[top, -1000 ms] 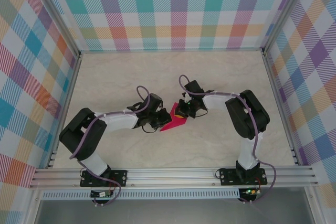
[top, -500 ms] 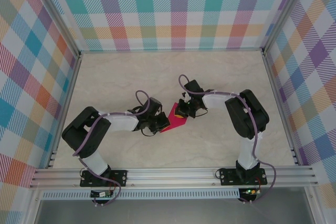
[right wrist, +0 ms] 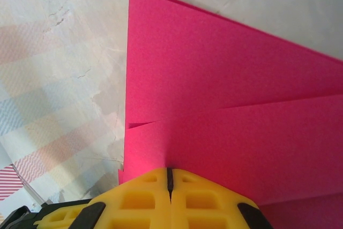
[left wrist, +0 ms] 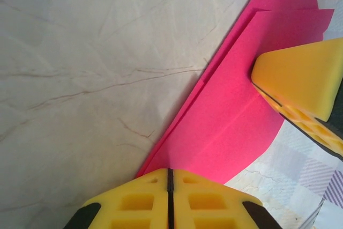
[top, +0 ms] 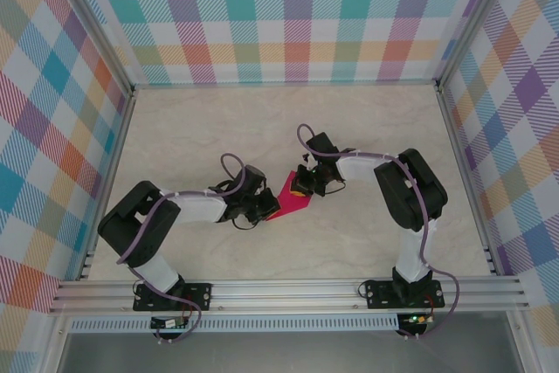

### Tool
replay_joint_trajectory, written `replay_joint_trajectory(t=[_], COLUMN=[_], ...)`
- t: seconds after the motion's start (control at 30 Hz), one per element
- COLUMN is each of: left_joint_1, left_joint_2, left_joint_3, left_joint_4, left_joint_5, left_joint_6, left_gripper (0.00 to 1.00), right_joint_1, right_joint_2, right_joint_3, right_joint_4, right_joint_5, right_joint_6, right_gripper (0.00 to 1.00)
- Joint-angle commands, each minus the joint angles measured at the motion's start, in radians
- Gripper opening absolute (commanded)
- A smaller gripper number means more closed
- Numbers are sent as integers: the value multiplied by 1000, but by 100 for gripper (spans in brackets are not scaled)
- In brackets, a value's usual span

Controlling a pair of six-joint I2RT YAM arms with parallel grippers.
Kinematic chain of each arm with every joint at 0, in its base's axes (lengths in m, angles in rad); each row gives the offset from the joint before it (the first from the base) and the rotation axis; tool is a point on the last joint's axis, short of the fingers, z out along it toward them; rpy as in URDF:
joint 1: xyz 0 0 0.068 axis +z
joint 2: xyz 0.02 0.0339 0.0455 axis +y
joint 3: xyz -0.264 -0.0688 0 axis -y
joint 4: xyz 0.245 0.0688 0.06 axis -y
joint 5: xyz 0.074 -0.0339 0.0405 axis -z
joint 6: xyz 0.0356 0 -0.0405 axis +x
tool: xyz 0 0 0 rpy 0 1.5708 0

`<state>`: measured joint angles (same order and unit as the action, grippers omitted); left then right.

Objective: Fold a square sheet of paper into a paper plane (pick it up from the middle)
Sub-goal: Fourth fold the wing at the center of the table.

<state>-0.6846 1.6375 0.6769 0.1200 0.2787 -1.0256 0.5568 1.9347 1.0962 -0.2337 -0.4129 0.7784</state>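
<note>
The magenta-pink paper [top: 293,202] lies on the table as a folded, pointed shape with overlapping layers and a crease. In the left wrist view the paper [left wrist: 241,116] narrows toward my left gripper [left wrist: 169,171], whose jaws are shut with their tips on its pointed end. My left gripper [top: 262,208] is at the paper's near-left end. My right gripper [top: 303,186] is at its far-right end; in the right wrist view the right gripper [right wrist: 169,171] is shut, tips pressed on the paper [right wrist: 230,95] near its square edge. A right finger [left wrist: 300,79] rests on the paper.
The table [top: 210,128] is pale marble-patterned, enclosed by checked walls [top: 288,15] with metal posts. An aluminium rail [top: 288,290] runs along the near edge at the arm bases. Both forearms lie low across the table's middle.
My left gripper has slid a little toward the near-left along the paper, its arm lowering. The right gripper has stayed where it was on the paper.
</note>
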Motion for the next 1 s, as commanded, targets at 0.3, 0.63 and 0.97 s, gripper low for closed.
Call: replay_joint_trajectory(t=[0.3, 0.63, 0.97], left_joint_1=[13, 13, 20], left_joint_2=[-62, -95, -250], left_joint_3=[-95, -113, -50], left_joint_4=[-84, -209, -290], left_joint_5=[6, -4, -36], left_joint_6=[-19, 8, 72], left_gripper=[9, 9, 10], right_joint_1=[-5, -4, -4], right_joint_2=[85, 94, 95], right_joint_3=[-31, -25, -33], right_joint_4=[-141, -151, -155], right_joint_5=[126, 126, 132], right_joint_6=[7, 5, 4], right_gripper=[0, 0, 0])
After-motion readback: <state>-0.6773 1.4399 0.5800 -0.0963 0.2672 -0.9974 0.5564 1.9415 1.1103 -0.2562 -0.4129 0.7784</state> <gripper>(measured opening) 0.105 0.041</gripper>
